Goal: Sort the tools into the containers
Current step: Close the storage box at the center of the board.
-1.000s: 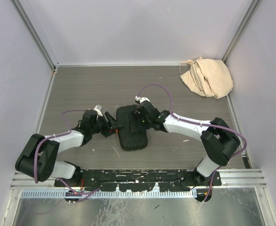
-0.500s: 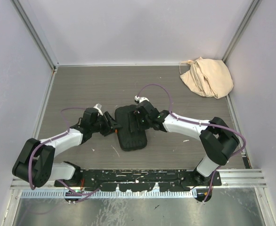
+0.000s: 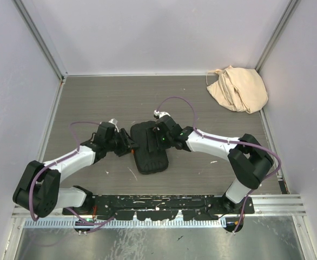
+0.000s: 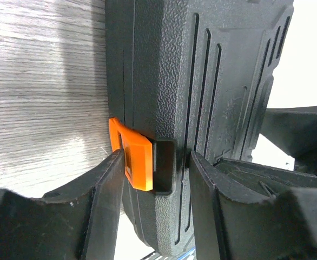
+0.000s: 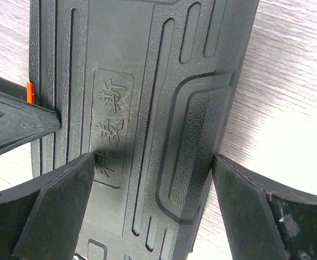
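The black ribbed tool case [image 3: 150, 149] lies closed in the middle of the table. Its orange latch [image 4: 137, 162] sits on its left edge. My left gripper [image 3: 127, 143] is at that edge. In the left wrist view the left gripper [image 4: 154, 187] is closed around the latch and the lid's lip: one finger [image 4: 101, 200] touches the latch and the other [image 4: 207, 200] presses the ribbed lid [image 4: 223, 81]. My right gripper [image 3: 159, 137] is over the case. In the right wrist view the right gripper [image 5: 153, 189] is open wide, one finger [image 5: 61, 195] on the lid [image 5: 131, 108] and the other [image 5: 245, 189] at the case's right edge.
A crumpled beige cloth bag [image 3: 237, 88] lies in the far right corner. White walls stand on three sides of the table [image 3: 93, 103]. A black rail [image 3: 158, 205] runs along the near edge by the arm bases.
My left arm has swung its elbow outward and its gripper has edged a little closer to the case's left edge. The right arm and the case have hardly moved.
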{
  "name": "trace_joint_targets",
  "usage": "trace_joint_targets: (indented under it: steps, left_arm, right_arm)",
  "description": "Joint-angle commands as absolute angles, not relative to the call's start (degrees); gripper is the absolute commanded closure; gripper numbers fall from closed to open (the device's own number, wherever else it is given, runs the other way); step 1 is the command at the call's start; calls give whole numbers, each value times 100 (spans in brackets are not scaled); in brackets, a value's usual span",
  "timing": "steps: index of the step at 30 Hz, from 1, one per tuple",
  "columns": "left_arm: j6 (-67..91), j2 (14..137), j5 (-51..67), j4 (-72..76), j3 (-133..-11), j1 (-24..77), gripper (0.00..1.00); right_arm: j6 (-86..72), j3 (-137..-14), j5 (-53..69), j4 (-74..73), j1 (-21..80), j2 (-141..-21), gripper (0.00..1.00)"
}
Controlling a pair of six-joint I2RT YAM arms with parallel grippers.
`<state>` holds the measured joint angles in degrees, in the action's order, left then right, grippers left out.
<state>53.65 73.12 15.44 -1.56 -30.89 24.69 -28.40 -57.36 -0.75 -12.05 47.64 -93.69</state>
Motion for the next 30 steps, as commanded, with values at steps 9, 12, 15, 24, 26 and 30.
trace_joint_targets:
  steps: [9, 12, 15, 24, 26, 30]
  left_arm:
    - [4872, 7590, 1028, -1274, -4085, 2898, 82]
    - [4843, 7682, 957, -1389, -4163, 2955, 87]
    - [4842, 7726, 916, -1472, -4221, 2985, 90]
    - [4736, 7854, 658, -1913, -4548, 3108, 100]
    - [4693, 7896, 547, -2076, -4656, 3151, 100]
    - [4627, 7990, 343, -2392, -4871, 3272, 100]
  right_arm:
    - [-2804, -5849, 88, -1189, 4860, -9647, 8]
    - [-2803, -5852, 97, -1187, 4863, -9659, 8]
    - [-2804, -5846, 103, -1189, 4861, -9668, 8]
    - [-2786, -5862, 105, -1187, 4860, -9703, 8]
    - [-2791, -5856, 105, -1187, 4861, -9705, 8]
    - [-2786, -5860, 110, -1188, 4861, -9721, 8]
